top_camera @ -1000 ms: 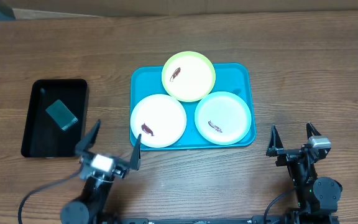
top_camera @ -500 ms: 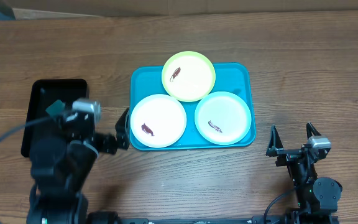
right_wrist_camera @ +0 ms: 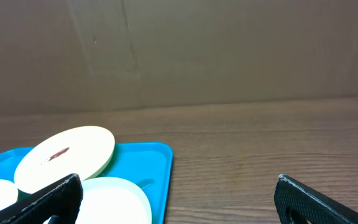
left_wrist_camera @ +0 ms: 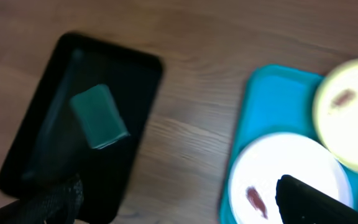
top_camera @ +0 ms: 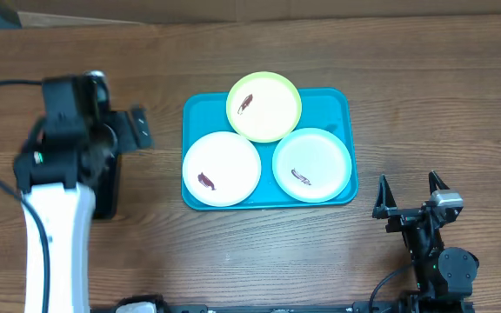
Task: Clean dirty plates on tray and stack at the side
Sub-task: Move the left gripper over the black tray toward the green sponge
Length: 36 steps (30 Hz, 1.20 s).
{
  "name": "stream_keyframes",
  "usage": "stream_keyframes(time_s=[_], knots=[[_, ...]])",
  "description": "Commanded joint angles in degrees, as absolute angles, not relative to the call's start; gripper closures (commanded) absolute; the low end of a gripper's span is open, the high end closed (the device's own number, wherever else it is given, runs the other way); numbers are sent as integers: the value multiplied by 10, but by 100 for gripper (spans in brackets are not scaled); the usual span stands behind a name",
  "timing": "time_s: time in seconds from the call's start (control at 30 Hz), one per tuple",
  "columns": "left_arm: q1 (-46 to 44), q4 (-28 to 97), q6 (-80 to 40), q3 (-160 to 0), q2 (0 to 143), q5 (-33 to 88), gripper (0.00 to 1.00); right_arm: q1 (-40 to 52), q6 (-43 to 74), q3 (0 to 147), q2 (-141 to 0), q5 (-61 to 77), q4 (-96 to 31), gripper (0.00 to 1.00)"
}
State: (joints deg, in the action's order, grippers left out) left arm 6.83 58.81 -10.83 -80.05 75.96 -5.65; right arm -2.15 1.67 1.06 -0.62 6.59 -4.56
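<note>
A blue tray (top_camera: 342, 104) holds three plates, each with a red-brown smear: a yellow-green plate (top_camera: 264, 106) at the back, a white plate (top_camera: 222, 168) at front left and a pale green plate (top_camera: 312, 164) at front right. My left gripper (top_camera: 129, 132) is open and empty, raised above the black bin (left_wrist_camera: 79, 124), left of the tray. The green sponge (left_wrist_camera: 98, 117) lies in that bin; in the overhead view the arm hides it. In the left wrist view the jaws (left_wrist_camera: 179, 193) frame bare wood and the white plate (left_wrist_camera: 284, 180). My right gripper (top_camera: 410, 196) is open and empty, well above the table at the front right.
Only a strip of the black bin (top_camera: 107, 187) shows past the left arm in the overhead view. Bare wooden table (top_camera: 424, 96) lies right of the tray. A brown cardboard wall (right_wrist_camera: 179, 50) stands behind the table.
My left arm has swung from the front table edge back and left, over the black bin. The right arm, tray and plates have not moved.
</note>
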Motion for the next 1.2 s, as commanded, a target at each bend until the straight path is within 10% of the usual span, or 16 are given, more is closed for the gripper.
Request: stream_keyframes(time_s=[0.0, 1.17], knots=[[121, 586, -158, -821, 811, -37, 0, -19, 17, 5, -2, 61, -43, 0], [282, 486, -210, -821, 1122, -17, 4, -19, 17, 5, -2, 61, -43, 0]])
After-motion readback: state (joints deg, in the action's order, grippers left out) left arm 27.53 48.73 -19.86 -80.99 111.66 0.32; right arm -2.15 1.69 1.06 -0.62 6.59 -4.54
